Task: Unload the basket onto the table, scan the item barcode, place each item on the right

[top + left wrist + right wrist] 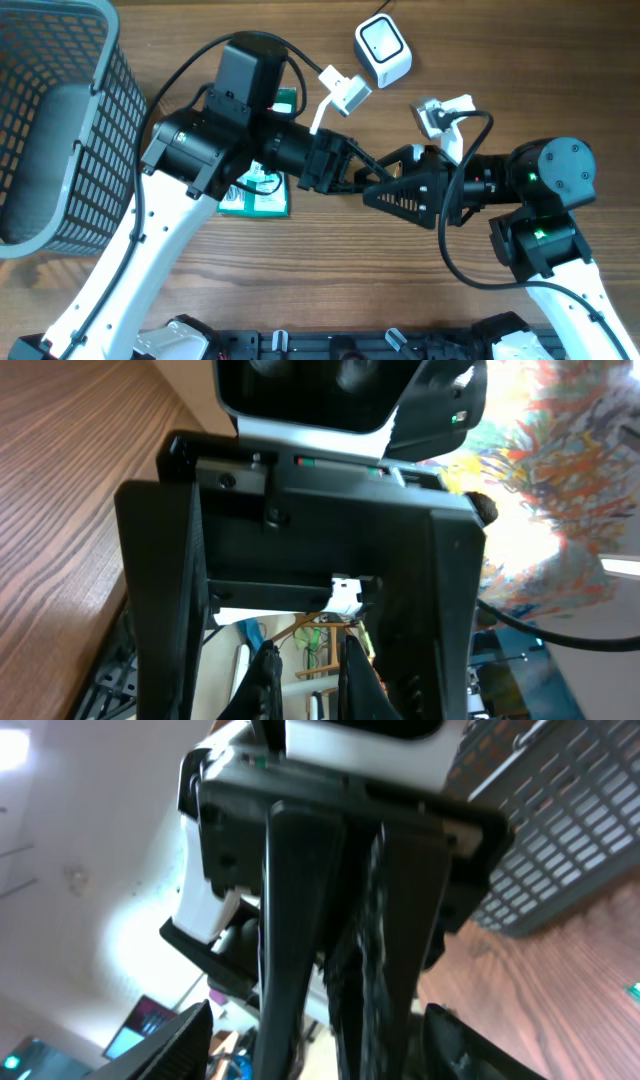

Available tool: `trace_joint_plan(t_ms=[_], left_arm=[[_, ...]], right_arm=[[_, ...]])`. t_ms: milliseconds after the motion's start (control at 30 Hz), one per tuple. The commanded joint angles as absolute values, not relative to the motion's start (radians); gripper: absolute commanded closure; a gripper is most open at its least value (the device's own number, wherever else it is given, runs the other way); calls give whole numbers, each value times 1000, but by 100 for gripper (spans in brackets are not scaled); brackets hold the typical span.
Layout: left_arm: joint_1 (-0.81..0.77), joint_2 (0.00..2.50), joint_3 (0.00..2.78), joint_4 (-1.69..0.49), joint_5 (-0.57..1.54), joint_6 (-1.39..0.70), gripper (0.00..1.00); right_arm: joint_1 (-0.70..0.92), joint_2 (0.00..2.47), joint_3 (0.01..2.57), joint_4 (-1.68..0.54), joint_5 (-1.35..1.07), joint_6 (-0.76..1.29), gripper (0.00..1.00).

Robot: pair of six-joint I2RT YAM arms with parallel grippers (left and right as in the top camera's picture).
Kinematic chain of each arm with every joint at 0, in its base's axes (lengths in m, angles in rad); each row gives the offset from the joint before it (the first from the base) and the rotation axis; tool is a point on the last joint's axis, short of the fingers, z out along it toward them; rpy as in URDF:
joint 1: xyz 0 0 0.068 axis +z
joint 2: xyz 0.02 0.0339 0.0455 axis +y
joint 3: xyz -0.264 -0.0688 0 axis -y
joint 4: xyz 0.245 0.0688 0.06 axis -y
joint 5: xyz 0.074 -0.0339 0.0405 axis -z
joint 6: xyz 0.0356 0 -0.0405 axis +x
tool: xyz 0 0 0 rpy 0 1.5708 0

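Observation:
The item, a flat green and white box (258,198), lies on the table, partly hidden under my left arm. No barcode shows on it. The white scanner (383,48) stands at the back of the table. My two grippers meet nose to nose above mid-table. My left gripper (375,172) (308,670) has its fingers drawn close together with nothing visible between them. My right gripper (372,190) (330,1045) stands open. Its jaws are on either side of the left gripper's fingers (300,920) without touching them. Neither gripper touches the box.
A grey mesh basket (60,120) (560,820) fills the left side. Cables and small white camera mounts (345,92) (440,110) stick out from both wrists near the scanner. The right gripper's black body (330,510) fills the left wrist view.

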State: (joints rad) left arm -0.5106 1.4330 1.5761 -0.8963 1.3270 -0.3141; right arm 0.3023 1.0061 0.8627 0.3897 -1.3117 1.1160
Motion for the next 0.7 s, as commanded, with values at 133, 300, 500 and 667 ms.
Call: trace_joint_plan(t_ms=[133,300,500,667], left_arm=[[-522,1425,1588,-896,1258,-287,96],[-522,1425,1588,-894,1258,-287,96],[-522,1425,1588,-894,1258,-287,96],[-522,1425,1588,-893,1250,-287,96]], right_arm=[[307,1012,879,434,-1253,1162,48],[307,1012,879,433,-1256,1161,64],[307,1012,879,434,-1256,1159,55],[307,1012,879,433,-1256,1159,67]])
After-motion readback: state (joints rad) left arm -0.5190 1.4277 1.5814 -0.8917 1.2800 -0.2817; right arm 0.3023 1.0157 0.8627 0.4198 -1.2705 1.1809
